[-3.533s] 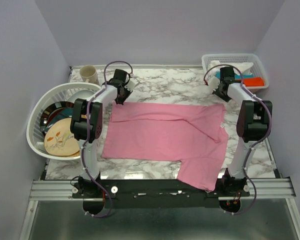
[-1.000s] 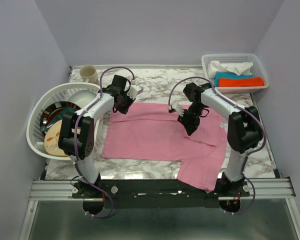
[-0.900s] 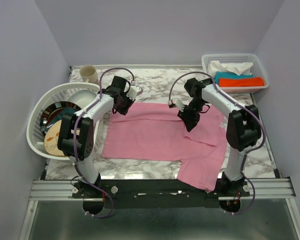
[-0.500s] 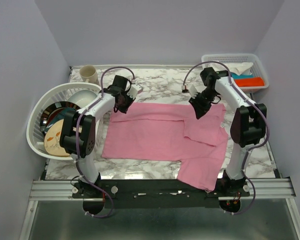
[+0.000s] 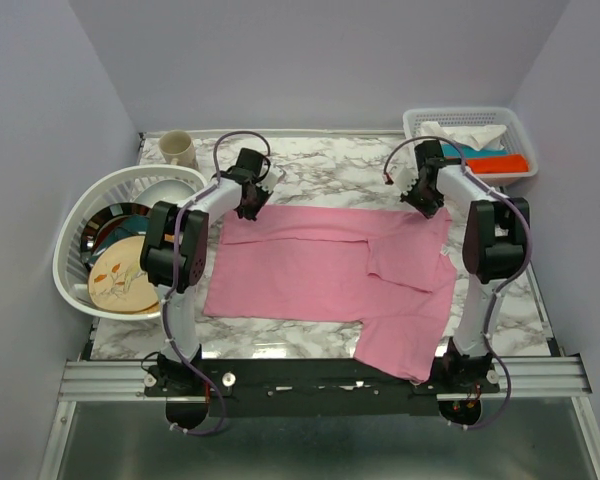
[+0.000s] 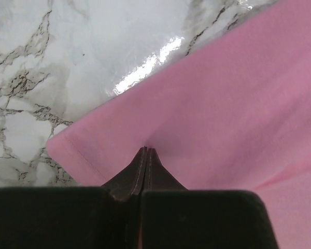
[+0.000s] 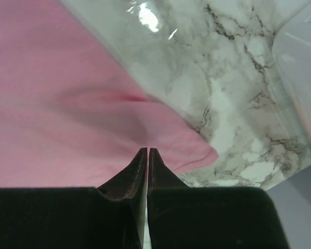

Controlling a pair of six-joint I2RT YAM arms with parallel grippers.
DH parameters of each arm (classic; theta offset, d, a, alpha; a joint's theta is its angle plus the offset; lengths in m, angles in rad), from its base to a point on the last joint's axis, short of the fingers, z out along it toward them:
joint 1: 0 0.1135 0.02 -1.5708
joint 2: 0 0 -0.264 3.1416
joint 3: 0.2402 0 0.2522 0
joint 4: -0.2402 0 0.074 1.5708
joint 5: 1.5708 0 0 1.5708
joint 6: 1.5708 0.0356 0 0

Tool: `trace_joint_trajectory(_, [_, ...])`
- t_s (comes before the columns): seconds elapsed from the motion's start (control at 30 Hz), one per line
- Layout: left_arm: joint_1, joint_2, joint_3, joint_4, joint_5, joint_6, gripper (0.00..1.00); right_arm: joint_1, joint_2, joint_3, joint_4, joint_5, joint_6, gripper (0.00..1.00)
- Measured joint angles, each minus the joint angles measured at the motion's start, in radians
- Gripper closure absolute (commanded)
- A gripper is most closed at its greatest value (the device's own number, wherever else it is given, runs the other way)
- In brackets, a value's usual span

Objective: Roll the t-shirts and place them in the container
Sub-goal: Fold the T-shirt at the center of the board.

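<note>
top view: the shirt (image 5: pixel 310 270) lies spread over the table (image 5: pixel 330 160), one flap reaching past the near edge on the right. the left gripper (image 5: pixel 250 197) sits at its far left corner and the right gripper (image 5: pixel 421 196) at its far right corner, just near of the basket (image 5: pixel 412 120). the grips are well apart, so if one arm leads, the roll likely goes crooked. the hanging flap could also drag on the near edge.

left wrist view: the jaws are closed tight, tips on the cloth just inside the corner, with a faint pucker that suggests a thin pinch. so little fabric is caught that it may slip out on the first pull.

right wrist view: the jaws are all but closed on a small fold near the corner, and a crease runs from the tips. the bite may take only the top layer, leaving cloth behind on the table.
</note>
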Motion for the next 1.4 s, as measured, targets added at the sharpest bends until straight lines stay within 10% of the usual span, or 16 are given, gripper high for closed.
trace_joint_trajectory(0.87, [0.035,0.154,0.198,-0.025,-0.087,-0.034,1.0,0.009,0.248,0.257,0.107,0.194,-0.136,0.88])
trace_joint_trajectory(1.4, [0.035,0.154,0.195,-0.023,-0.087,-0.038,1.0,0.008,-0.022,-0.055,0.201,0.161,-0.204,0.88])
